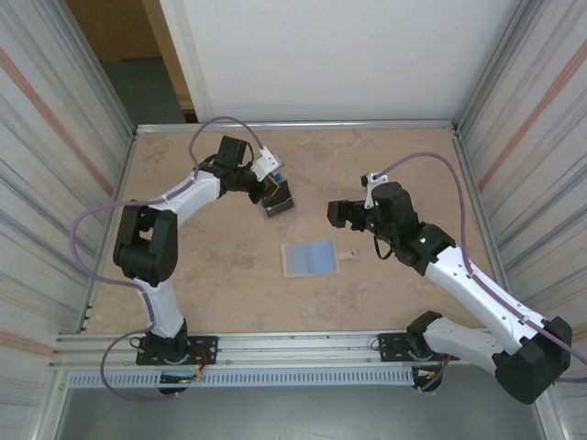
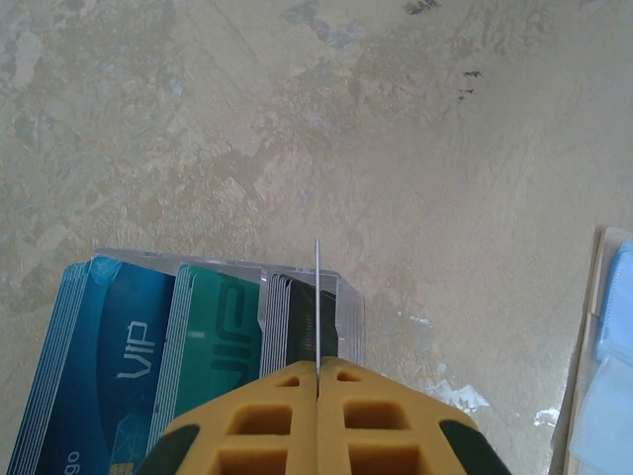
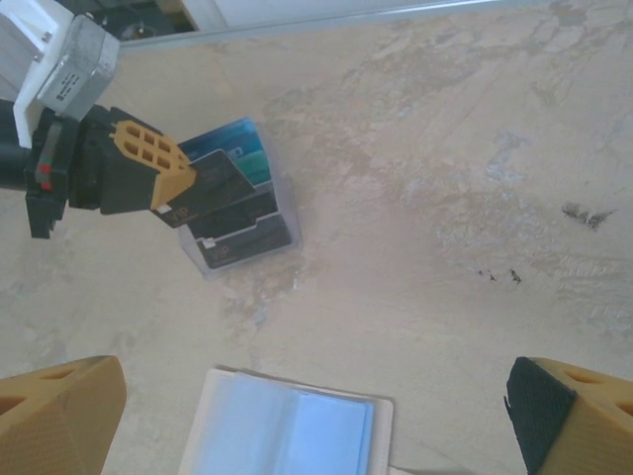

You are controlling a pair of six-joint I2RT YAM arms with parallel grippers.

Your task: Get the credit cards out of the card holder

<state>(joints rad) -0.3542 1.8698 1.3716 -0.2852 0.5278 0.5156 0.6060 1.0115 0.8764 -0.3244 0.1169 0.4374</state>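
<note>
The card holder (image 1: 309,258) lies open on the table, pale blue inside up, with its snap tab to the right; it also appears in the right wrist view (image 3: 287,430). A pile of blue, teal and dark credit cards (image 2: 129,356) sits in a clear tray (image 3: 242,233) behind it. My left gripper (image 2: 318,368) hangs just over that pile, shut on one dark credit card (image 3: 213,186), which the left wrist view shows edge-on (image 2: 317,297). My right gripper (image 1: 347,213) hovers open right of the pile, behind the card holder, holding nothing.
The tabletop (image 1: 211,266) is mottled beige, walled by metal rails at the back (image 1: 293,126) and corrugated panels at both sides. Both arm bases stand on the near rail (image 1: 293,344).
</note>
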